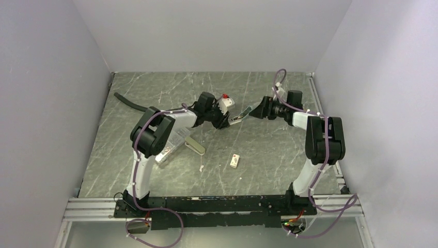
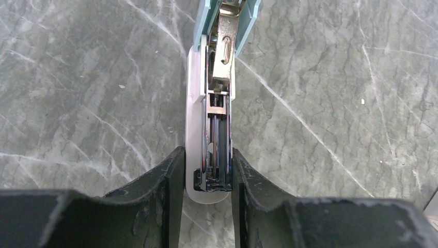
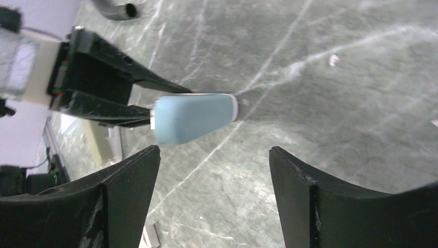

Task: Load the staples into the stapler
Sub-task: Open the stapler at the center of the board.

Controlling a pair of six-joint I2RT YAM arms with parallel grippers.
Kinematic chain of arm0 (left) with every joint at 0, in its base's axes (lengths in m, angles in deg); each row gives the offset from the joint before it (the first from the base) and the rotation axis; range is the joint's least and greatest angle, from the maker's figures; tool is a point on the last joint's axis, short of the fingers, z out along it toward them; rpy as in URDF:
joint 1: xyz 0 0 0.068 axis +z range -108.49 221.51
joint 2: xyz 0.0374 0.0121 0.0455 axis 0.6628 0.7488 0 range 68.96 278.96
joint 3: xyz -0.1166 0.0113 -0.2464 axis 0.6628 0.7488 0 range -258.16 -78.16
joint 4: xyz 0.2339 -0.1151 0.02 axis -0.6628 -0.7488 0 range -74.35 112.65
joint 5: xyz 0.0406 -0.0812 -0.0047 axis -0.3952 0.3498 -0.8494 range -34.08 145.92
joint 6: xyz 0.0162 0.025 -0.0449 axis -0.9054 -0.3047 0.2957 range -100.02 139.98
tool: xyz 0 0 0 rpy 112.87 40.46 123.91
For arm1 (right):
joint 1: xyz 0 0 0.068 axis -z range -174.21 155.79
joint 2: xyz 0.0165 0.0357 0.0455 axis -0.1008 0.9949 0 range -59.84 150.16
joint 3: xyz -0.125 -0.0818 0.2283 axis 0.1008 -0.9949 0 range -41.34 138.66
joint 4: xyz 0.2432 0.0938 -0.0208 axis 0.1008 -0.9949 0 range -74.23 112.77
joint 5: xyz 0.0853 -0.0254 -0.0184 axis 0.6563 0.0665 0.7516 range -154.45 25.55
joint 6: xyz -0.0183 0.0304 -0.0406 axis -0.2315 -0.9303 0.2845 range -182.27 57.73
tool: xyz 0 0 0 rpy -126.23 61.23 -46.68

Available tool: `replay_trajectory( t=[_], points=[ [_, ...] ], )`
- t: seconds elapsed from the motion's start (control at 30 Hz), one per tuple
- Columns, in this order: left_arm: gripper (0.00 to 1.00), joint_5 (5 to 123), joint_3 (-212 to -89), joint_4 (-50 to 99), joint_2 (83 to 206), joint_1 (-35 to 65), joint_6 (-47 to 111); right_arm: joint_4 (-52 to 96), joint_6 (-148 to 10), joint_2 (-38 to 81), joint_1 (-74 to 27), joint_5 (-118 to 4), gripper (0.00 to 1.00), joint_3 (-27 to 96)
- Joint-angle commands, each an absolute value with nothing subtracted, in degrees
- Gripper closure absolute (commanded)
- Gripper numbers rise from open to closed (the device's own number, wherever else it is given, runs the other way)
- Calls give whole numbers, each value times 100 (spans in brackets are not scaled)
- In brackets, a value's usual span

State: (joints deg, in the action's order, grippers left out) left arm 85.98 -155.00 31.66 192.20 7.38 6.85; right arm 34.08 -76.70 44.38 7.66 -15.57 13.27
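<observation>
**Stapler clamped open, staple box apart on the table**

Left fingers (image 2: 161, 206) are clenched on the stapler (image 2: 217, 129), one on each side of the front end of its metal magazine. The channel lies bare between them, above the white base. Beyond them the teal lid (image 2: 227, 20) is swung away from the magazine. Right fingers (image 3: 129, 191) stand spread with nothing between them, just short of that lid's rounded tip. Farther out, the staple box (image 1: 235, 160) lies flat on the table (image 1: 268, 155), well apart from both arms and nearer their bases.

The box looks like thin, light cardboard. It would probably crush under a hard squeeze and skid on the smooth top, so a gentle pinch across its narrow sides seems best. A staple strip is likely brittle and would snap if bent. The stapler is rigid, slick metal, so a low hold on the magazine suits it.
</observation>
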Motion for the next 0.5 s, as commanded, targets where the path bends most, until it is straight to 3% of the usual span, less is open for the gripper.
replay_trajectory(
  t=[0.0, 0.2, 0.4, 0.47],
  points=[
    [81, 8592, -15637, 2278, 19593, 767, 475, 3233, -7124, 4352, 745, -568, 17, 1660],
    [65, 8699, -15745, 2019, 19641, 791, 378, 2614, -6415, 3968, 746, -681, 16, 1645],
    [25, 8839, -15933, 1913, 19587, 911, 398, 2185, -5582, 3135, 737, -1115, 16, 1358],
    [16, 8830, -15998, 1839, 19530, 917, 372, 1946, -5333, 2867, 737, -1291, 15, 1276]
  ],
)
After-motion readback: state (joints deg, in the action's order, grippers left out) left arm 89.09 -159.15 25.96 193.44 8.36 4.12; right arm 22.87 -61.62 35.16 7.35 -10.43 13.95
